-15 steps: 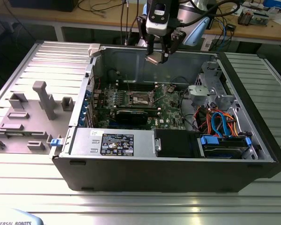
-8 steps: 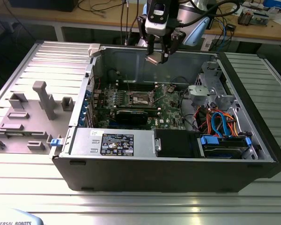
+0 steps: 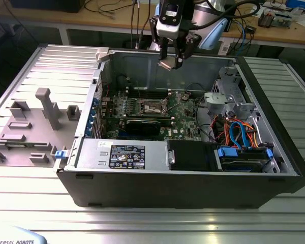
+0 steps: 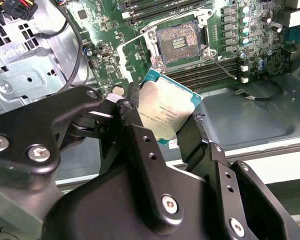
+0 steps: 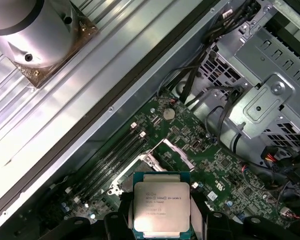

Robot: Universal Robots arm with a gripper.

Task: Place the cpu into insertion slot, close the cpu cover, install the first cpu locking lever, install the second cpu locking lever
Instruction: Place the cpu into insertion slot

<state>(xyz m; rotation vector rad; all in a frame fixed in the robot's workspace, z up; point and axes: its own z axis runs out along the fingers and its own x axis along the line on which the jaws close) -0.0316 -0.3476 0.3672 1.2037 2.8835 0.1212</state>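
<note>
A ribbed metal desk [image 3: 142, 223] is carrying one open computer case [image 3: 178, 188], and a wooden bench with cables is standing behind it in the room. Grey holders [image 3: 48, 107] are lying on the desk at the exterior view's left. One claw [image 3: 171, 62] is hanging above the case, near its back wall, and its two fingers are clamping the one cpu [image 3: 166, 64] by opposite edges. In both wrist views the cpu [image 4: 167, 111] [image 5: 161, 207] is showing its silver metal top to the cameras; being slightly oblong, it has a longer side. The one insertion slot [image 4: 179, 42] is lying well below it on the green motherboard [image 4: 110, 55], its dark centre uncovered.
</note>
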